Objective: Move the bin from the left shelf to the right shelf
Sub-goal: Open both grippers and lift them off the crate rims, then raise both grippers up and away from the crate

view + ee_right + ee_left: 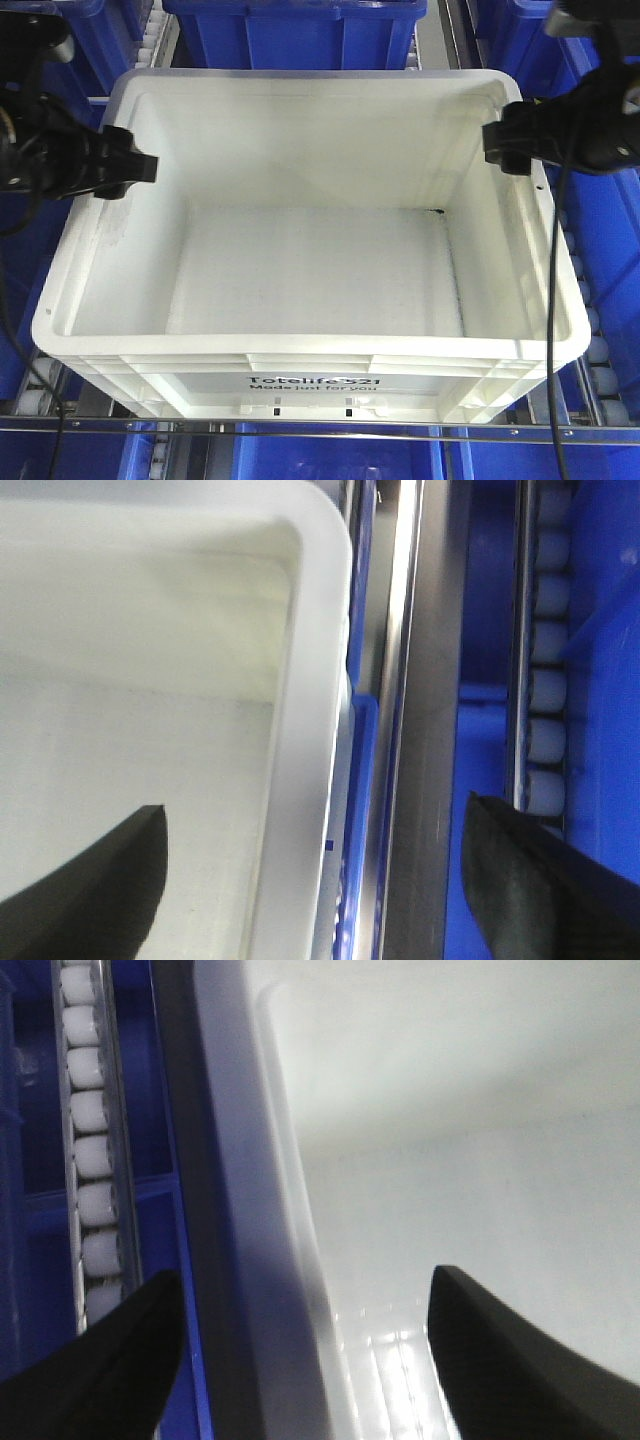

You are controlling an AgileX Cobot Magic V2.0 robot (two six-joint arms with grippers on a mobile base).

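Smooth white rectangular bin [310, 250], ribbed rim; claws astride side walls.

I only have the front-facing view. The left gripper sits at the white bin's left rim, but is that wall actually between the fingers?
Observer: Yes. In the left wrist view the bin wall runs between the left gripper fingers, one outside and one inside, with gaps both sides.
Operator: And the right side?
Observer: Same. The right gripper straddles the rim near the bin's corner, jaws open, not clamped.
Operator: Anything close outside that right wall?
Observer: A metal rail runs alongside it, with the roller track beyond; the outer finger hangs over them.
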